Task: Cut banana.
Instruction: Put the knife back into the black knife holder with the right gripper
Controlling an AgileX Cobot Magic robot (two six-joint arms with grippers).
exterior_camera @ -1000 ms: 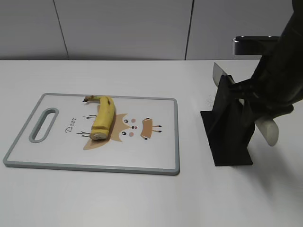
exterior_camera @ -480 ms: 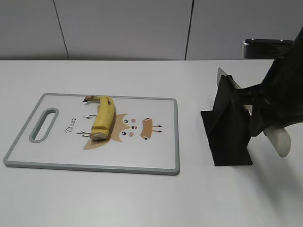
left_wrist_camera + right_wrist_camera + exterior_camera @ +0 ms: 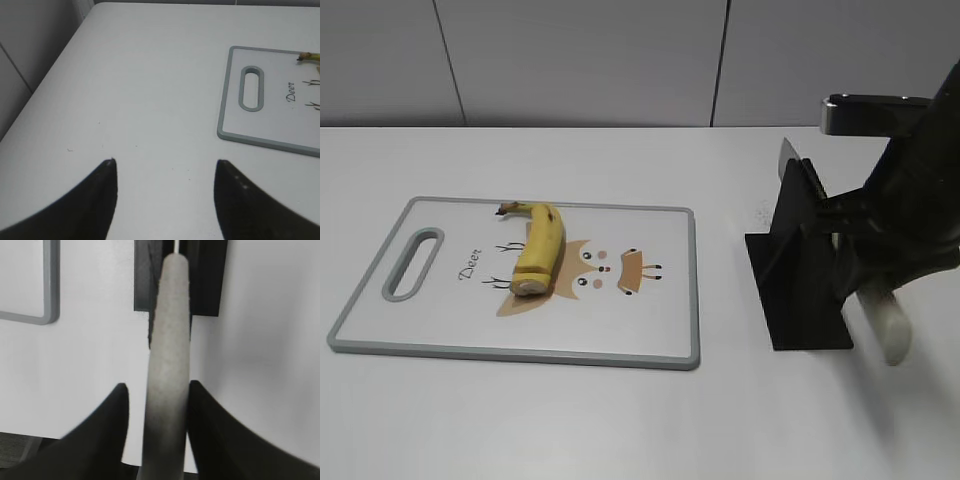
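Note:
The banana (image 3: pixel 538 250) lies on the deer-print cutting board (image 3: pixel 694 290), stem tip at the back, blunt cut end toward the front. Only its stem tip (image 3: pixel 310 56) shows in the left wrist view. My right gripper (image 3: pixel 156 385) is at the black knife stand (image 3: pixel 800 270), its fingers around the pale knife handle (image 3: pixel 167 340), with a narrow gap at the left finger. The handle (image 3: pixel 887 322) slants down beside the stand; the blade tip (image 3: pixel 787 155) sticks out at the top. My left gripper (image 3: pixel 165 162) is open and empty over bare table left of the board.
The board's handle slot (image 3: pixel 412 263) is at its left end, and the board's corner (image 3: pixel 47 315) shows in the right wrist view. The table's left edge (image 3: pixel 45 80) is near my left gripper. A grey panelled wall stands behind the table.
The right arm shifted right, then back left; the knife handle moved with it. The banana and board have not moved.

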